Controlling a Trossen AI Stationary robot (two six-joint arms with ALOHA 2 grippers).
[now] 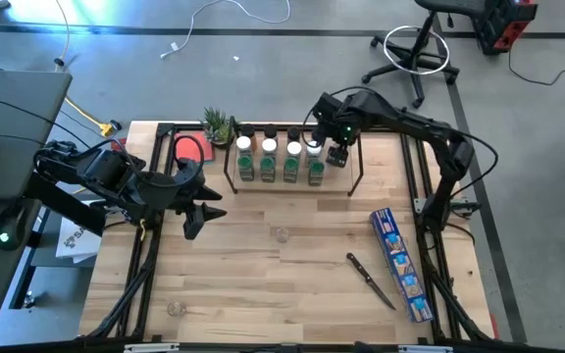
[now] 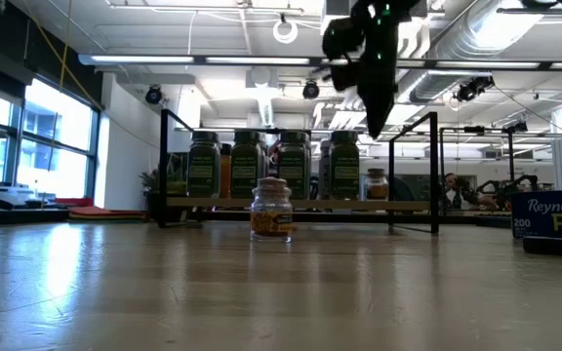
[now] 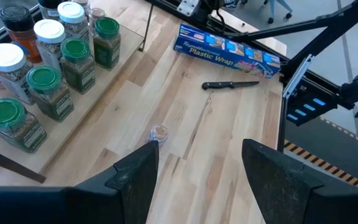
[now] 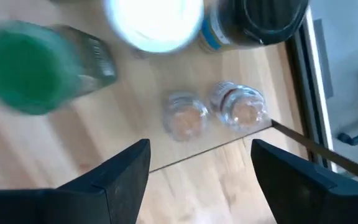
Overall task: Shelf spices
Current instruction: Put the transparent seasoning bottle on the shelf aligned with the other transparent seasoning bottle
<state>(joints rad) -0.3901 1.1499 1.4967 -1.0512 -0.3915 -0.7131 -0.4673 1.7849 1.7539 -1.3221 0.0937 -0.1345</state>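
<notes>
The right gripper (image 1: 338, 155) hangs over the shelf (image 1: 353, 162), jaws spread and holding nothing. Two clear-capped jars (image 4: 213, 112) stand on the shelf board below, between and just beyond the jaws, beside the green-capped jars (image 1: 279, 171). The left gripper (image 1: 201, 208) waits above the table (image 1: 263, 284), jaws apart and empty. A lone jar (image 1: 281, 234) stands mid-table, ahead of it and well apart.

Green-capped jars (image 3: 50, 92) and white-capped jars (image 3: 8, 62) sit on my pale wood shelf (image 3: 86, 118); a blue printed box (image 1: 401, 265) and black-handled knife (image 1: 371, 279) lie nearby.
</notes>
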